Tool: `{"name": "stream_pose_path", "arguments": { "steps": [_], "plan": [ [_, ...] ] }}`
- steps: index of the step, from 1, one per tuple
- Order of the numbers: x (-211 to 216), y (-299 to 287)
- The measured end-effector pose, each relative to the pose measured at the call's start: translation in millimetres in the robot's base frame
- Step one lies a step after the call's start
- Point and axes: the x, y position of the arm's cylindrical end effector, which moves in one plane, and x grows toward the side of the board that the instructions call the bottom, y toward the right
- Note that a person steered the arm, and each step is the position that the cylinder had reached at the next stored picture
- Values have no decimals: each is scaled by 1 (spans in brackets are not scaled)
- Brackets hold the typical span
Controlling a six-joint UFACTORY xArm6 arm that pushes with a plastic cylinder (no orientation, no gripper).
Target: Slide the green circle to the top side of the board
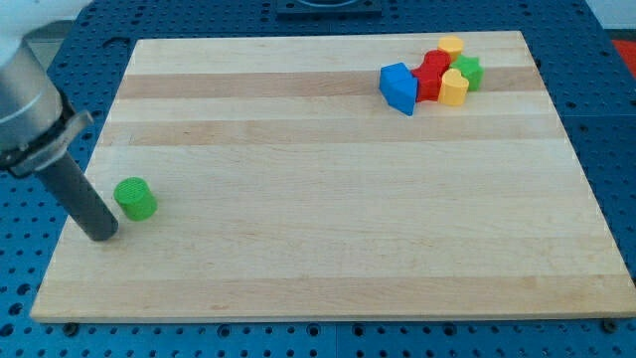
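The green circle (135, 198) is a short green cylinder near the left edge of the wooden board (328, 249), about halfway down. My tip (101, 235) is the lower end of the dark rod, which comes in from the view's upper left. It rests on the board just left of and below the green circle, very close to it; I cannot tell if they touch.
A cluster of blocks sits at the view's top right: a blue block (398, 88), a red block (431, 74), a yellow block (454, 88), a second yellow block (450, 45) and a green block (468, 71). A blue perforated table (616, 149) surrounds the board.
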Motion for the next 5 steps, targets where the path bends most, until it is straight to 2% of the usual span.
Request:
{"name": "stream_pose_path", "arguments": {
  "steps": [1, 3, 5],
  "plan": [
    [-29, 10],
    [-43, 89],
    [-82, 142]
  ]
}}
